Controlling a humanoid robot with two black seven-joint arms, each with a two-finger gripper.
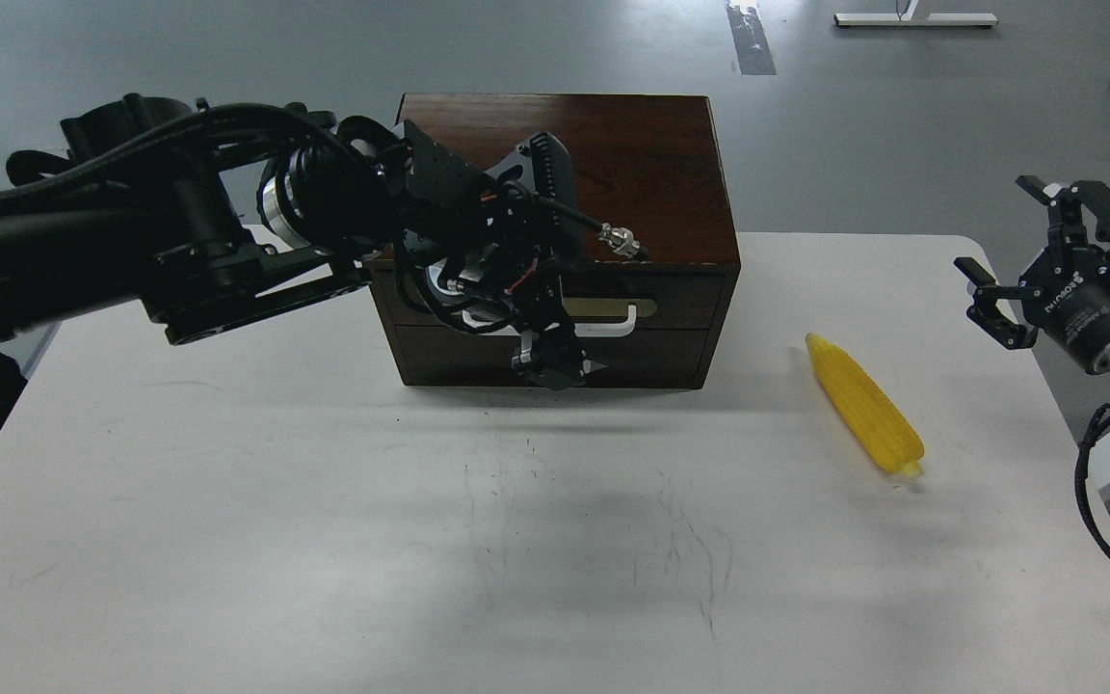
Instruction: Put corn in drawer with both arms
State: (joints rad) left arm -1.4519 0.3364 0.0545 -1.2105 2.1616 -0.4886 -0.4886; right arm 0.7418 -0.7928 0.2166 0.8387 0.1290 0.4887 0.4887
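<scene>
The yellow corn (863, 403) lies on the white table, right of the dark wooden box (642, 173). The drawer (675, 304) in the box front is closed; the right end of its white handle (615, 325) shows. My left arm reaches across from the left, and my left gripper (549, 364) hangs fingers-down in front of the drawer, covering the left part of the handle. It is too dark to tell its fingers apart. My right gripper (1001, 253) is open and empty, above the table's right edge, right of the corn.
The white table (324, 540) spreads in front of the box, with faint scuff marks. Its right edge runs just under my right gripper. Grey floor lies behind the box.
</scene>
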